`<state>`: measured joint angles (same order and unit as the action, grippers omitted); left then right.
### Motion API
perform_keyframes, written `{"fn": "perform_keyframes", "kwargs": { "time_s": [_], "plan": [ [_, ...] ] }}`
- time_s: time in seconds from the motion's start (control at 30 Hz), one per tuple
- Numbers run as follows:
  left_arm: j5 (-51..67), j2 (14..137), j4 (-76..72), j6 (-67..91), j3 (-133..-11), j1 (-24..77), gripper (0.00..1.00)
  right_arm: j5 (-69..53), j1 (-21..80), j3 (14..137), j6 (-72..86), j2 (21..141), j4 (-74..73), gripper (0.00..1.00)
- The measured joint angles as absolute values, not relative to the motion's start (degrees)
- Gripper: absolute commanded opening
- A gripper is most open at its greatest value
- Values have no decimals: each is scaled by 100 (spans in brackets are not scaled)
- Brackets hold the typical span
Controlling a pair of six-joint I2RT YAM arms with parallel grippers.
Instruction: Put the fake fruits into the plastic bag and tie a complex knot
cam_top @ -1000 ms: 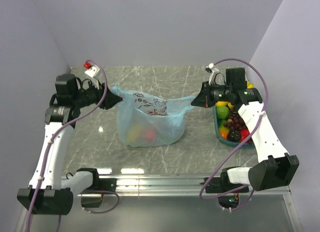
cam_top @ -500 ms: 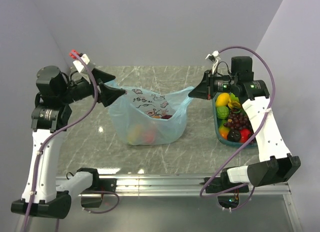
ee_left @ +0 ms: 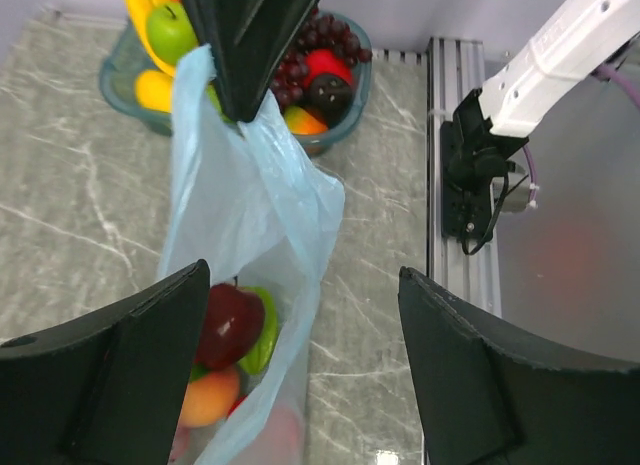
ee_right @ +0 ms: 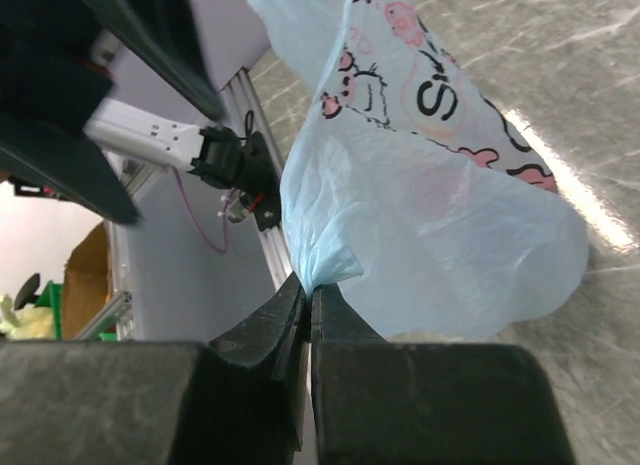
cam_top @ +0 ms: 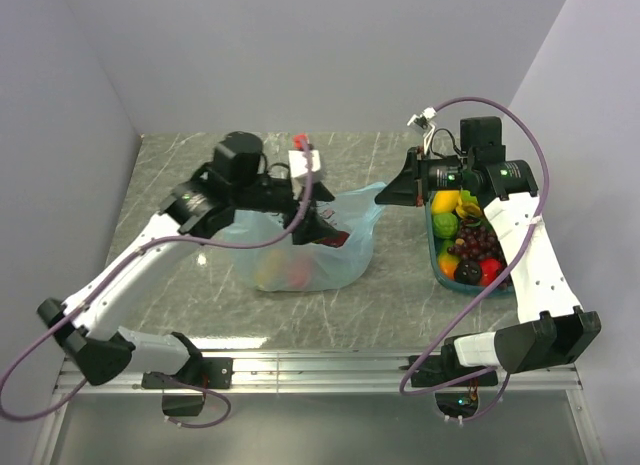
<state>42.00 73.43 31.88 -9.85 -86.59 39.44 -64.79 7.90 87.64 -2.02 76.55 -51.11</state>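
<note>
The plastic bag [cam_top: 345,253] stood on the grey marbled table [cam_top: 400,305] between the two arms, its mouth facing up and a printed cartoon graphic on its far wall. The right gripper [cam_top: 394,192] was pinched fully closed on the bag's right corner, holding the thin blue film drawn up and out toward the teal tray [cam_top: 431,253]. In the right wrist view its two fingers [ee_right: 270,335] pressed together with crumpled plastic caught at their tips. The left gripper [ee_left: 300,370] hung just above the bag's mouth with its fingers spread wide and nothing gripped. Through the opening, several fake fruits [ee_left: 232,323] lay at the bottom of the bag: a dark red apple, a green piece touching it and an orange-peach one just below. There may have been a further pale piece under the film, too blurred to name. More fruits filled the tray at the right of the table, among them a yellow banana [ee_left: 140,0], a green apple [ee_left: 172,31], a dark grape bunch [ee_left: 322,33] and a red piece beside the grapes.
</note>
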Motion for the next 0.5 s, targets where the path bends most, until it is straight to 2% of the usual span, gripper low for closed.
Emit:
{"fn": "perform_keyframes", "kwargs": {
  "time_s": [0.13, 0.33, 0.43, 0.5],
  "plan": [
    [3918, 7811, 2974, -1002, -8659, 4390, 83, -6617, 814, 8759, -202, 7651, -5159, 3],
    [3734, 8283, 2652, -906, -8648, 4792, 74, -6663, 902, 8663, -193, 7564, -5148, 7],
    [3701, 8436, 2486, -766, -8648, 4888, 61, -6694, 915, 8656, -123, 7481, -5052, 14],
    [3688, 8549, 2392, -637, -8650, 4919, 45, -6720, 917, 8656, -93, 7404, -4987, 32]
  ]
}}
